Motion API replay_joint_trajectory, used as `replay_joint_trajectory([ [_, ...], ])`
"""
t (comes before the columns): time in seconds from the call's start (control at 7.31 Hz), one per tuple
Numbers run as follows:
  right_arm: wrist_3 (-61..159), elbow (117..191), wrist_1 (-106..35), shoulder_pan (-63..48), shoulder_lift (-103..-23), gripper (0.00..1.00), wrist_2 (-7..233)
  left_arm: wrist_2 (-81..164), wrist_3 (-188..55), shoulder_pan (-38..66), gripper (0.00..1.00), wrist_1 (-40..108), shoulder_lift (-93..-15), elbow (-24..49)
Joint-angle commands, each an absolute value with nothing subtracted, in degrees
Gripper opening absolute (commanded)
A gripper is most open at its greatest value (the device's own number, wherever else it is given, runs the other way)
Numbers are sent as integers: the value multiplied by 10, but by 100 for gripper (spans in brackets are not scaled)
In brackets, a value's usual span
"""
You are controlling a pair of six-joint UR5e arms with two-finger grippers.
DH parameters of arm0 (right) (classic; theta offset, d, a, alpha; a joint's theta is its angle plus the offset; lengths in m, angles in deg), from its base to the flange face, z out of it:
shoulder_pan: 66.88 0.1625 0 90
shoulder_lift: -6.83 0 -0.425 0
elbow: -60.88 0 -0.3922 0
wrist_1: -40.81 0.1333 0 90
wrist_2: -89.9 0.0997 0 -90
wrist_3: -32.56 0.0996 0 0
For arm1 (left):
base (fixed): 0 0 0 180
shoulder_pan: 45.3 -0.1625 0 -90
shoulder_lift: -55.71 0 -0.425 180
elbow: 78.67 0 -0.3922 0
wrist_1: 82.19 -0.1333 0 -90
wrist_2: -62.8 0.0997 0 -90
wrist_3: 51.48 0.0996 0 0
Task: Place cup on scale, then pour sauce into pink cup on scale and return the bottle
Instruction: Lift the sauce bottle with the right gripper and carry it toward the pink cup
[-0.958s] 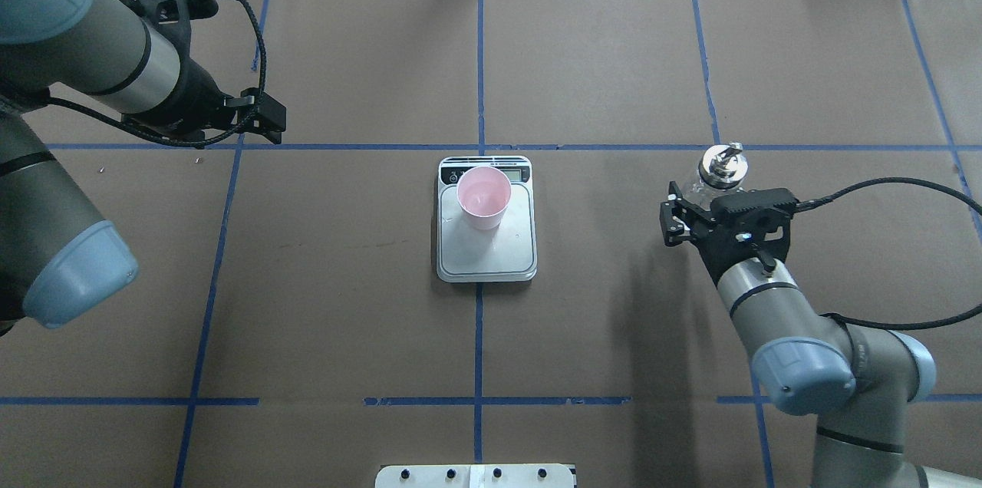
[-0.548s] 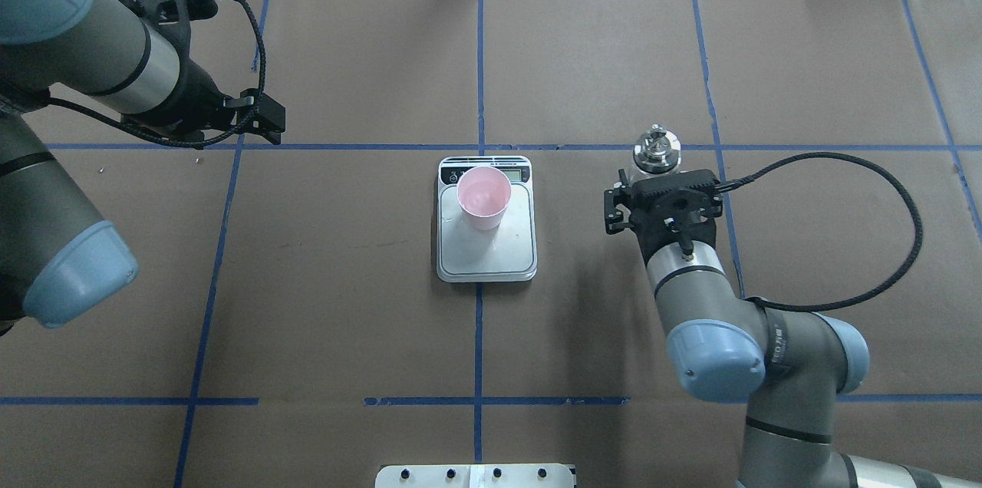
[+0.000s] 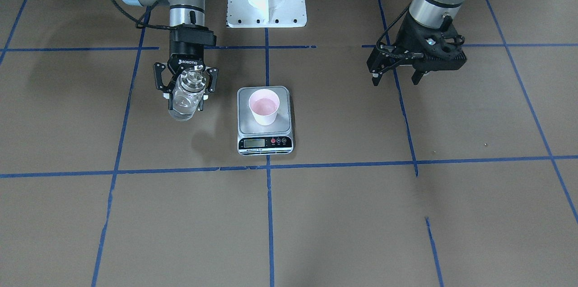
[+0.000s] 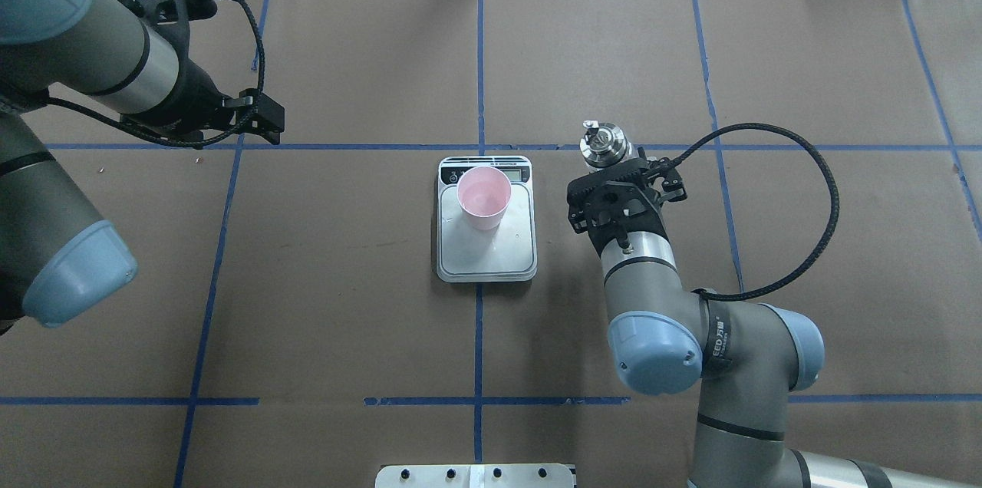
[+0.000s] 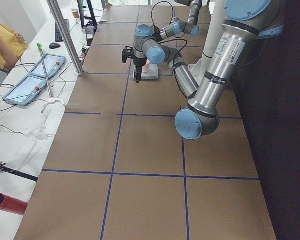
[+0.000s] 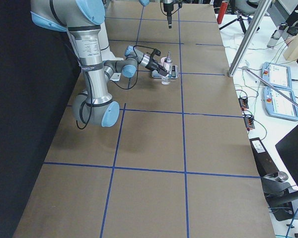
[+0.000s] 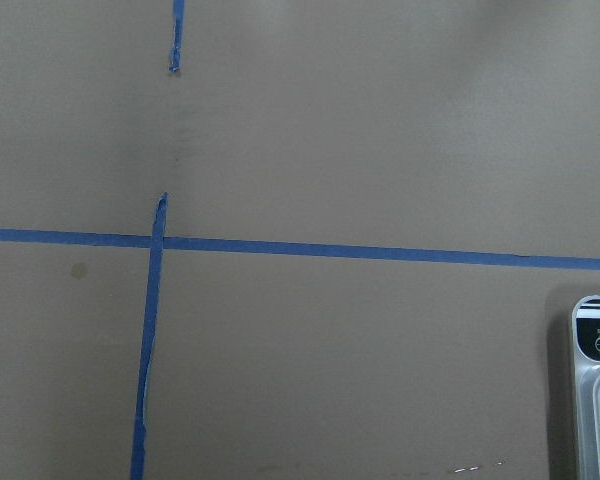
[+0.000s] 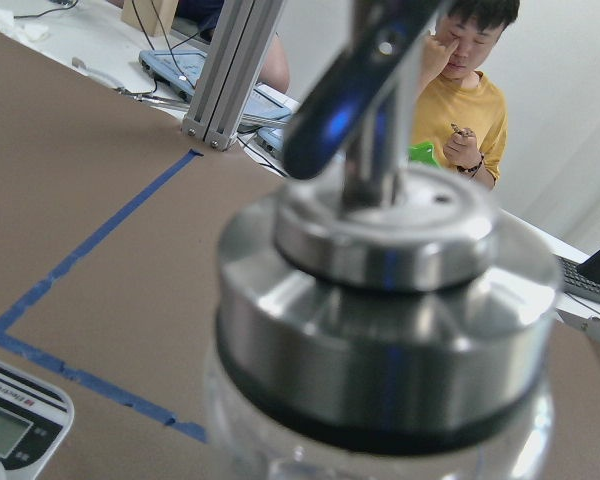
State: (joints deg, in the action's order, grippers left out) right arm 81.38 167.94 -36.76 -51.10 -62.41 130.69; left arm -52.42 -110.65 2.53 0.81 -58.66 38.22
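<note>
Bottle point(image 3: 182, 107): we see it on the robot's right of the scale point(image 3: 265, 143), near the display end and apart from it, cap point(image 4: 604, 144) up.
Right gripper point(image 3: 186, 94): clamped on the bottle's glass body just under the cap, one finger on each side.
Left gripper point(image 3: 395, 80): fingers spread with nothing between them, well apart from the scale on its other side, above the table point(image 4: 345, 296).
Cup point(image 3: 264, 107): upright on the scale's steel plate, toward the display end, its base inside the plate's edges.
Sauce: we cannot make out any liquid level through the glass.
Hidden: from overhead the right gripper covers the bottle's body, so we see only cap and spout. The front view shows the bottle's base clear of the table. In the overhead view the cup overlaps part of the display.
Blurred: in the right wrist view the cap fills the frame out of focus. A corner of the scale shows at bottom left, and a person in a yellow top point(image 8: 465, 100) is beyond the table's far edge.
Cut off: the left wrist view catches only a corner of the scale at its right edge, with blue tape point(image 7: 280, 247) on the paper.
Side views: cup and bottle are too small for us to judge the gap.
Room: a strip of brown paper shows between the bottle and the scale's near edge. Paper also shows on the scale's other three sides, out to the tape lines.
</note>
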Motion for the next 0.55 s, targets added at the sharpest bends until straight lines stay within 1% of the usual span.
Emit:
replay_joint_trajectory([
  [0.0,710,1667,-413,-514,-577,0,1302,-524,-1088,27,100,8,-586,381],
  [0.14,694,1668,-457,-515,-573,0,1276,-524,-1088,27,100,8,-586,381],
  [0.27,620,1667,-493,-516,-557,0,1234,-524,-1088,27,100,8,-586,381],
  [0.41,597,1666,-499,-516,-556,0,1225,-524,-1088,27,100,8,-586,381],
])
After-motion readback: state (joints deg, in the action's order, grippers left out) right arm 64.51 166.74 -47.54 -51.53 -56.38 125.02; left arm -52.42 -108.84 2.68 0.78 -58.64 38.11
